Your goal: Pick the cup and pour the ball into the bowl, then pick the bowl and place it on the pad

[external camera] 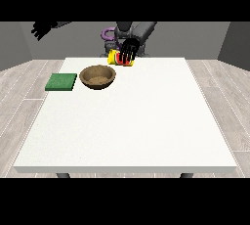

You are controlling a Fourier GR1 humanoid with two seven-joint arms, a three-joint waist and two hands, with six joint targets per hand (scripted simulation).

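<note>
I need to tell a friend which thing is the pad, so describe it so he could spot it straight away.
Start at the big white table and go to its far corner at the view's left. The pad lies flat there, just left of the brown bowl. It is the only green, square, flat thing; the bowl is round and the cup is yellow and red.

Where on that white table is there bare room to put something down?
The whole near half of the table, toward the camera, is bare, and so is the right side beyond the cup. It is crowded at the far left, where the green pad, the bowl and the robot hand on the cup sit close.
</note>
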